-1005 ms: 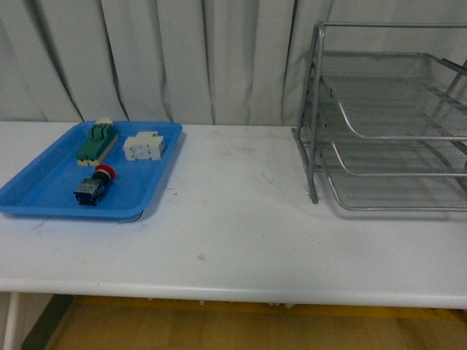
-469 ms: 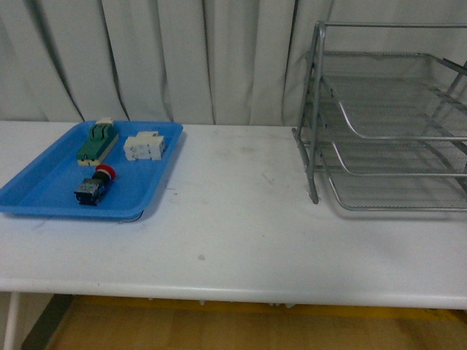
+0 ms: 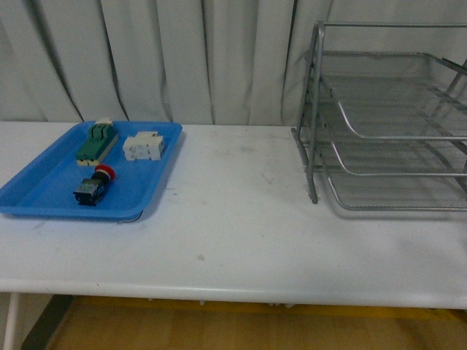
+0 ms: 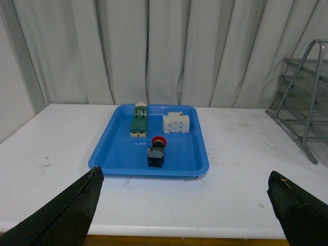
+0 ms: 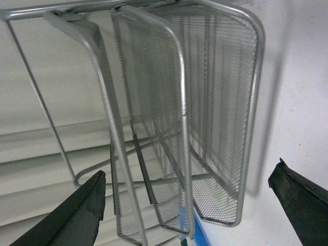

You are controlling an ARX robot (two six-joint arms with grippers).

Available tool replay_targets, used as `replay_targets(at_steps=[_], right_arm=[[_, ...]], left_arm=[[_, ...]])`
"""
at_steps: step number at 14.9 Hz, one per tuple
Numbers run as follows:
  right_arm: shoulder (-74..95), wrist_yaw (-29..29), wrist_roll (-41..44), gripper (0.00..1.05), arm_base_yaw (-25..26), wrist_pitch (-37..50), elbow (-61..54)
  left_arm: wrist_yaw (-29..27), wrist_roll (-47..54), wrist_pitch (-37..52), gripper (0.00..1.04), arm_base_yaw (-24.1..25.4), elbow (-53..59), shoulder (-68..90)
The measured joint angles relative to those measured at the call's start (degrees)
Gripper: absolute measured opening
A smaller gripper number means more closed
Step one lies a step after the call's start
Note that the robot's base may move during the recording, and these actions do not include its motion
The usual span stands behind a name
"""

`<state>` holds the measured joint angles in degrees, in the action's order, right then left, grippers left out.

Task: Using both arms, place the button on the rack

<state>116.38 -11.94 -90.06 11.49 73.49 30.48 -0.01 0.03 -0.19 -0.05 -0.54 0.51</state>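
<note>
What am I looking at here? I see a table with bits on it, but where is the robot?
The robot is a machine with two arms, and it carries the cameras, so you mostly see what it sees. One picture comes from its body, looking ahead: a white table, a blue tray on the left and a wire rack on the right. In the tray lie a red-capped button, a white block and a green part. The other two come from cameras on the wrists. The black shapes at their edges are the left fingers and right fingers, spread open, holding nothing. The left looks at the tray, the right at the rack.
</note>
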Motion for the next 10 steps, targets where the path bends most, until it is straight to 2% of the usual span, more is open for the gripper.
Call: replay_targets(at_steps=[6,10], right_arm=[[5.9,0.5,2.6,0.98,-2.6,0.4,8.7],[8.4,0.2,3.5,0.98,-4.2,0.2,9.4]], left_arm=[[0.0,0.0,0.0,0.98,0.0,0.0,0.0],[0.0,0.0,0.0,0.98,0.0,0.0,0.0]])
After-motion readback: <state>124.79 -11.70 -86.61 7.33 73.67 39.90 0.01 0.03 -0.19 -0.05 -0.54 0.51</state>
